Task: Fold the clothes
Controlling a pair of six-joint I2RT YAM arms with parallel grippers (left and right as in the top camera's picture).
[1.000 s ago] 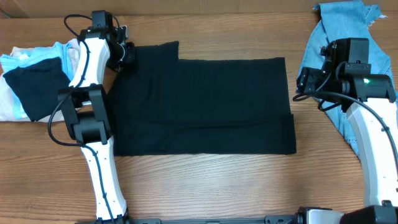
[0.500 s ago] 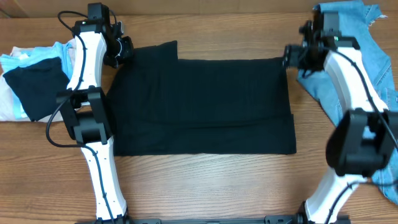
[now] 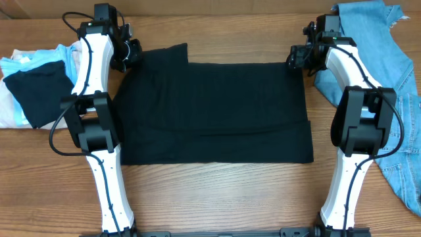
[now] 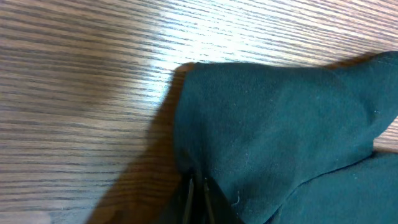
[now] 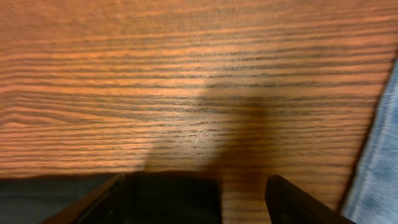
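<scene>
White-shelled left arm (image 3: 92,60) and right arm (image 3: 350,66) — black joints, looping black cables (image 3: 52,131), dark slim fingers (image 5: 298,204).

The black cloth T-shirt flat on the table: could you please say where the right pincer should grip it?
Probably its far right corner, from the far side: the black cloth T-shirt lies flat, only its edges liftable, and the open right pincer straddles that corner.

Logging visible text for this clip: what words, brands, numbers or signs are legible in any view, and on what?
None readable in any view. The plain black T-shirt, the light-blue denim jeans, the pile of small pale and black garments and the wooden table show no print, label or number.
</scene>
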